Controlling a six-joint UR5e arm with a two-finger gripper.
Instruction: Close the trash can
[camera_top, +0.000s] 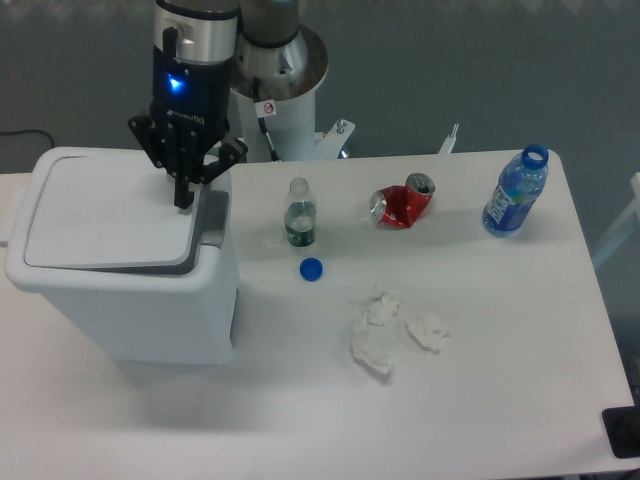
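The trash can (140, 310) is a large white bin standing at the table's left end. Its flat white lid (105, 215) lies almost level over the opening, with only a thin dark gap along the front and right edges. My gripper (184, 198) points down at a slant at the lid's right edge, near the grey panel (212, 215). Its fingers are pressed together with nothing between them, and the tip touches or nearly touches the lid edge.
A small clear bottle (299, 214) stands right of the bin, with a blue cap (311, 268) lying in front of it. A crushed red can (401, 203), a blue water bottle (515, 193) and crumpled tissues (392, 330) lie farther right. The robot base (272, 75) stands behind.
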